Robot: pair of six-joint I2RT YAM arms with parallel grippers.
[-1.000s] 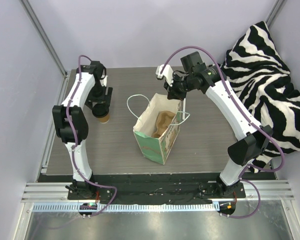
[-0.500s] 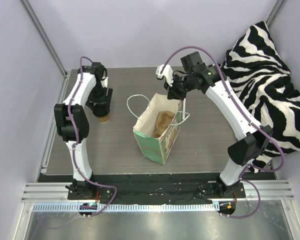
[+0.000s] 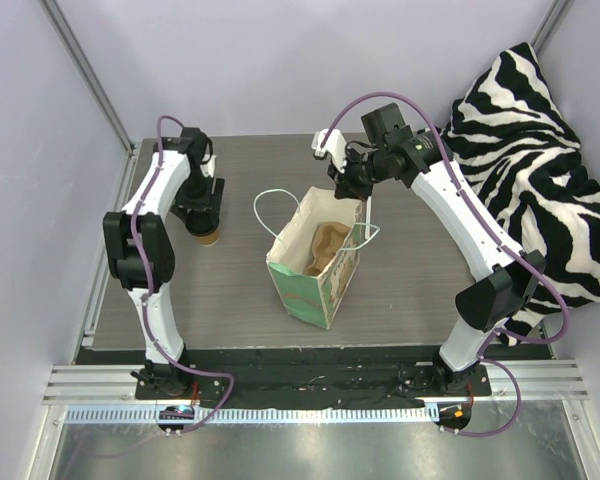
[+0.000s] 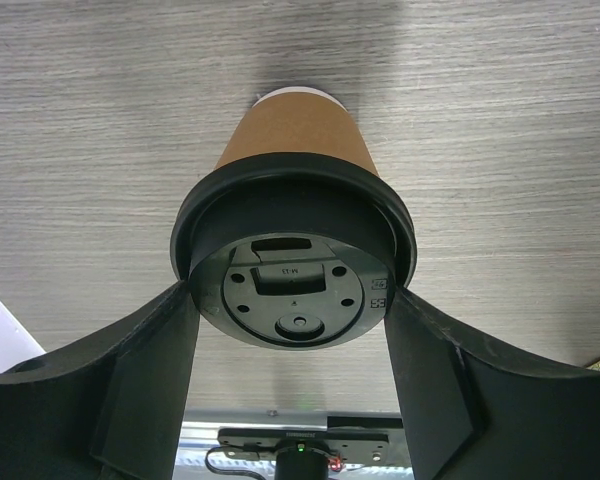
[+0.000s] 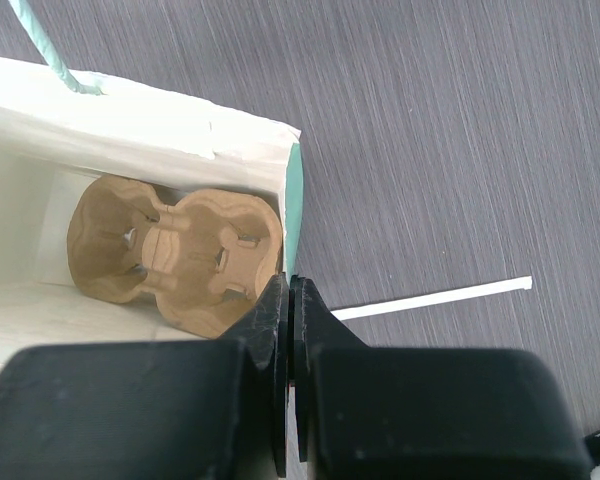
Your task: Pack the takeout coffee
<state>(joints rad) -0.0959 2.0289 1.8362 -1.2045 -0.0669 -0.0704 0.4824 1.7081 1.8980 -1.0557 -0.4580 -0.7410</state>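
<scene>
The takeout coffee (image 3: 210, 237), a tan paper cup with a black lid (image 4: 295, 280), stands on the table left of the bag. My left gripper (image 3: 202, 214) is over it, and its fingers (image 4: 150, 370) press both sides of the lid. The mint-green paper bag (image 3: 310, 285) stands open at the table's middle with the brown pulp carrier (image 3: 325, 245) inside. My right gripper (image 3: 344, 188) is shut on the bag's far top edge (image 5: 292, 190). The carrier (image 5: 175, 250) shows at the bottom of the bag in the right wrist view.
A zebra-striped cushion (image 3: 540, 150) fills the right side next to the table. The bag's white string handles (image 3: 265, 205) loop out to its left and right (image 5: 430, 298). Lilac walls close off the back and sides.
The left arm's upper links have shifted slightly. Its gripper stays at the cup. The cup, the bag and the right arm have not moved.
</scene>
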